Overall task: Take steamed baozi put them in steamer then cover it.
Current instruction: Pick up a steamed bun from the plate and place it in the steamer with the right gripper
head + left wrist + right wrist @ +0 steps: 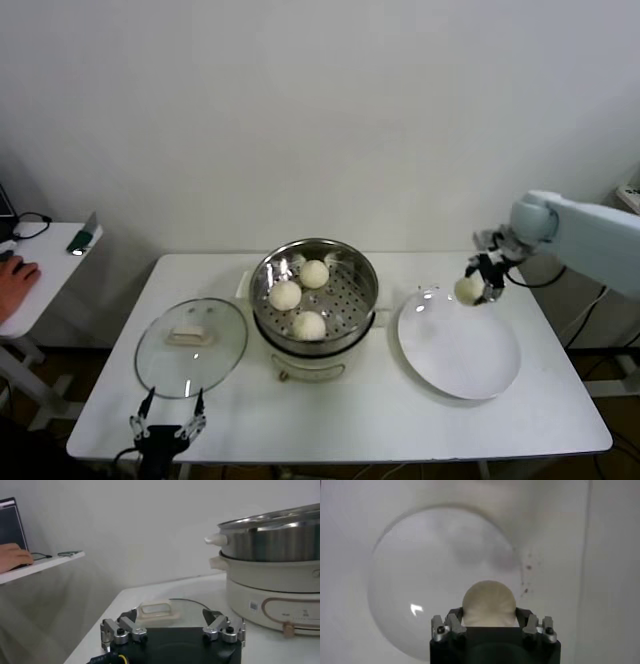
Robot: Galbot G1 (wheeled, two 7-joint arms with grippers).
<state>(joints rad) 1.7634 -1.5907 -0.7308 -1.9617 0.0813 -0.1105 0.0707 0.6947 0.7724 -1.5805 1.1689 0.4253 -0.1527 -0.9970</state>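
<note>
The last baozi (468, 290) is held in the right gripper (480, 288) above the plate (460, 360) — it should be carried level to the steamer's (315, 290) free spot; the left gripper (167, 420) is parked wide open.

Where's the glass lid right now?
In the head view the glass lid lies flat on the table's left side, beside the steamer, just beyond the open left claw.

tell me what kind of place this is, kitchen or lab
Probably a lab test bench, not a kitchen: a bare white table against a blank wall, holding only a steamer, a glass lid and a plate, with a person's hand at a side desk.
</note>
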